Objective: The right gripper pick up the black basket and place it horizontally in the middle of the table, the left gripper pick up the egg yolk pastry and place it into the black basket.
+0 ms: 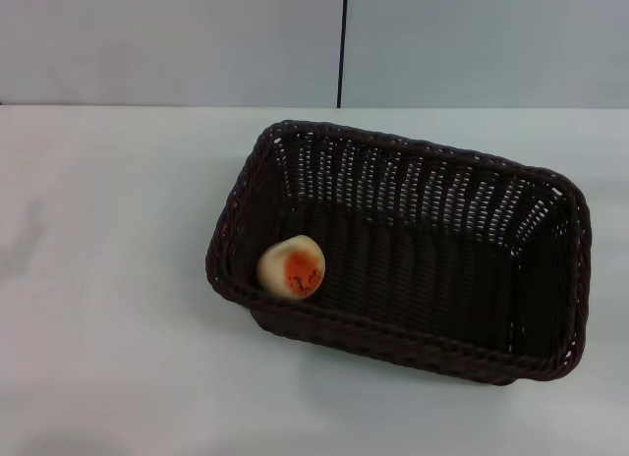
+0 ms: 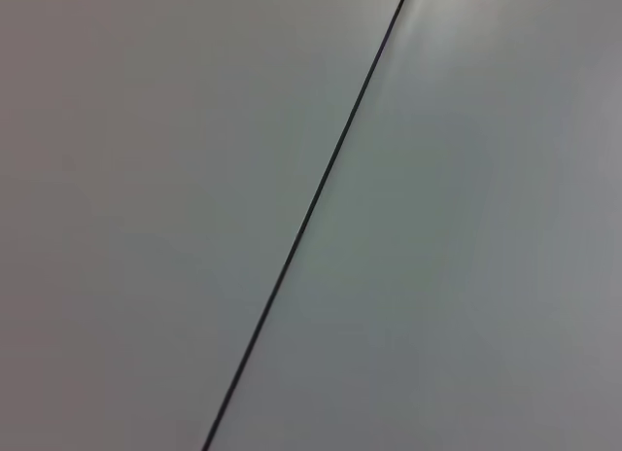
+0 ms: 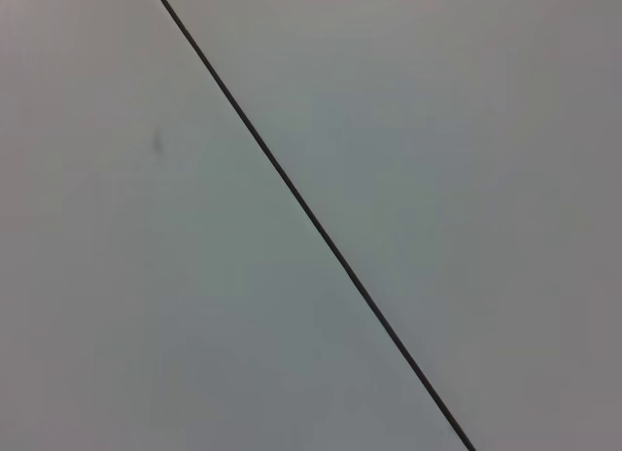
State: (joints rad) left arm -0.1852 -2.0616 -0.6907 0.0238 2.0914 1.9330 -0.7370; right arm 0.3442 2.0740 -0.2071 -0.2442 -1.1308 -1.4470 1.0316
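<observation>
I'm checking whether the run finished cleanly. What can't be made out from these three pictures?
- Both hands: outside the head view; each wrist view shows only a plain grey surface crossed by a thin dark line, so where they are and whether they are open stays unknown.
- The egg yolk pastry: its underside, hidden against the black basket in the head view.
- The basket's near inner wall: hidden behind its own rim.
- The table: cut off by the frame edges.

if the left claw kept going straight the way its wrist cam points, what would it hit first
Probably the grey wall panel, close to its thin dark seam; nothing else shows in that view, though how far off it is is unclear. The claw itself is out of sight.
</observation>
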